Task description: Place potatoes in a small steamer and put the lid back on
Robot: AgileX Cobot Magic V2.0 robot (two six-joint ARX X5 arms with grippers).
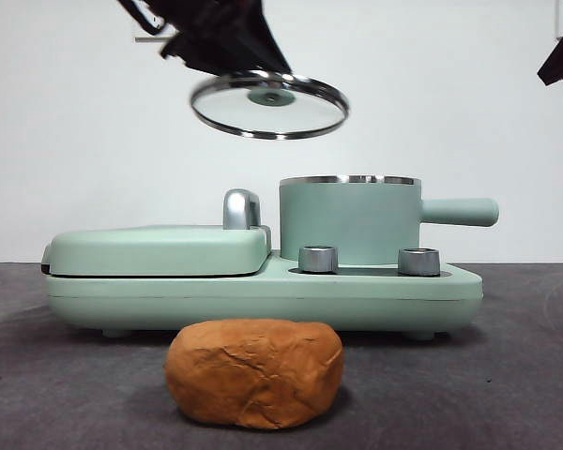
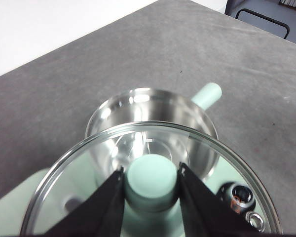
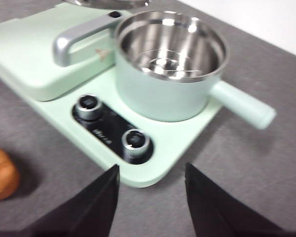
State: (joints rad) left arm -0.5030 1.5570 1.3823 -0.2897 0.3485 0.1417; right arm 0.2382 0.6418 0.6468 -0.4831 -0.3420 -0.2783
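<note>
Grey felt-like cloth is covering the table under a plain white wall, and a mint-green cooker base is sitting across the middle of it. On that base the steamer is standing open and empty, its handle pointing sideways, beside a flat grill plate.

High above the base, the left gripper is pinching the knob of the lid and holding the glass tilted, up and a little to one side of the steamer. With jaws spread and holding nothing, the right gripper is hanging over the table in front of the two knobs. On the cloth in front of the base, the potato is lying untouched.

Judging by its bulk, the potato looks narrower than the steamer's mouth, so it should fit inside. The smooth knob is a small hold, so the tilted lid may slip out. A small mark is printed between the knobs, too blurred to read.
</note>
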